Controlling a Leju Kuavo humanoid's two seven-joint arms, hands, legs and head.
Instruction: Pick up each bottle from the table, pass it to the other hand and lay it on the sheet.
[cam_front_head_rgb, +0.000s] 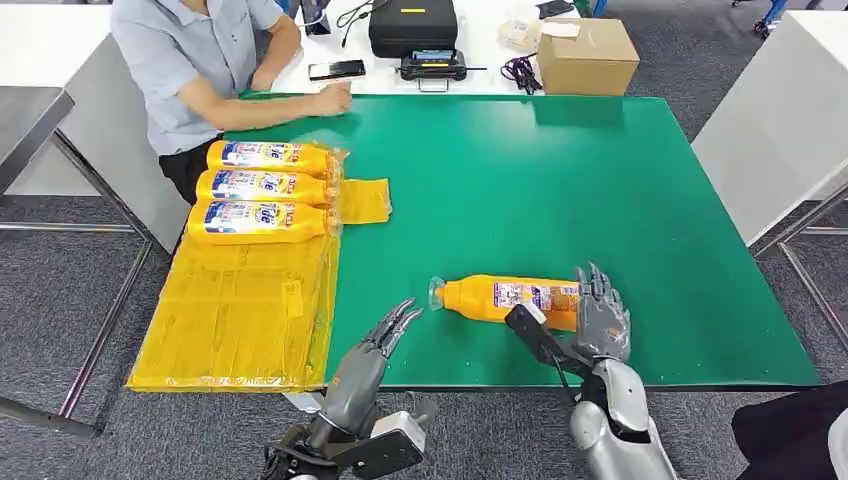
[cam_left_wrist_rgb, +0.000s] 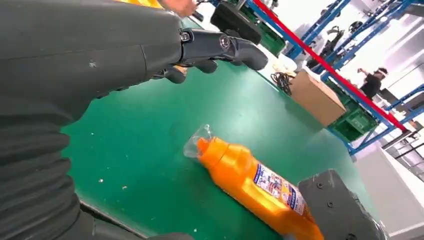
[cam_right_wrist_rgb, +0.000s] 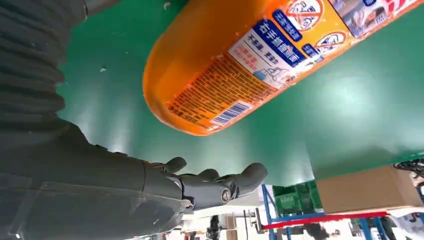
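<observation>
Orange bottle (cam_front_head_rgb: 505, 297) beside right hand (cam_front_head_rgb: 598, 318), fingers spread, empty.

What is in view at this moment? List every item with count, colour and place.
bottle on table: 1, orange, lying on the green mat by the right hand
bottles on sheet: 3, orange, side by side
sheet: 1, yellow, mat's left edge
green mat: 1, covers table
cardboard box: 1, brown, far side
black case: 1, far side
phone: 1, black
person: 1, grey shirt, far left
left hand: open, near edge
right hand: open, beside the bottle's base
</observation>
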